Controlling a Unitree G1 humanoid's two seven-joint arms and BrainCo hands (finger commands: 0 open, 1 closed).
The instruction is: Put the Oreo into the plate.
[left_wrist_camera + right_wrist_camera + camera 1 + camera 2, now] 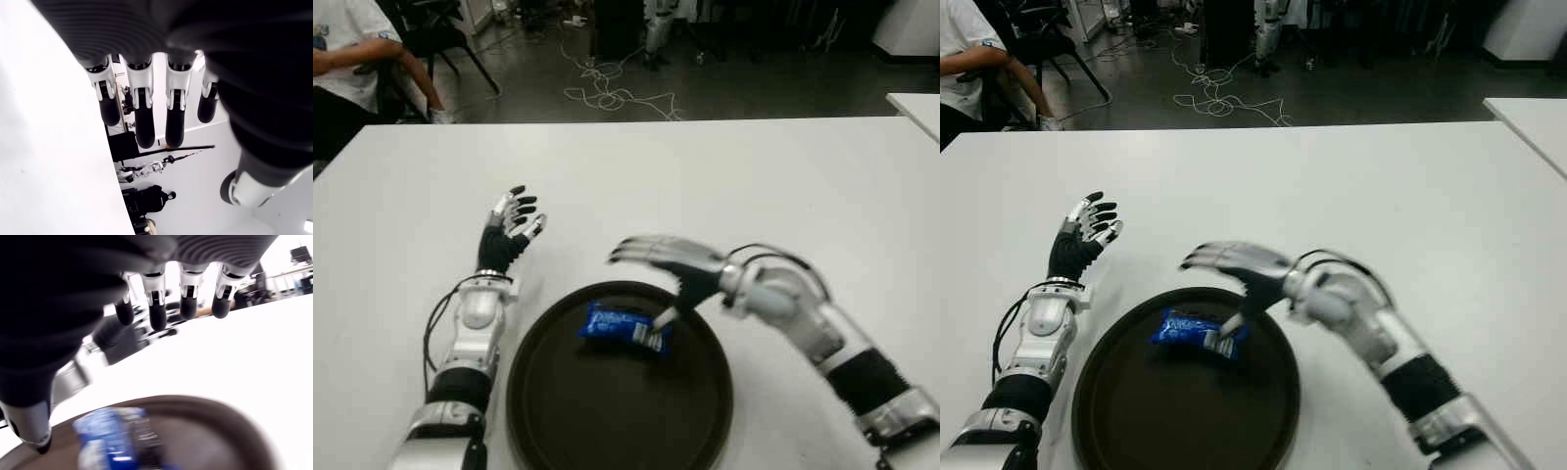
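Note:
The blue Oreo packet (623, 328) lies in the dark round plate (607, 421), toward its far side. My right hand (658, 264) hovers over the plate's far rim with fingers spread, its thumb tip close to the packet; the right wrist view shows the Oreo packet (115, 440) below the open right hand (122, 347) with nothing grasped. My left hand (512, 220) shows on the white table (724, 176) to the left of the plate, fingers extended and holding nothing, as the left wrist view confirms for the left hand (161, 117).
A person (352, 59) sits at the table's far left corner. Cables (607, 93) lie on the floor beyond the far edge. Another white table corner (915, 108) shows at the far right.

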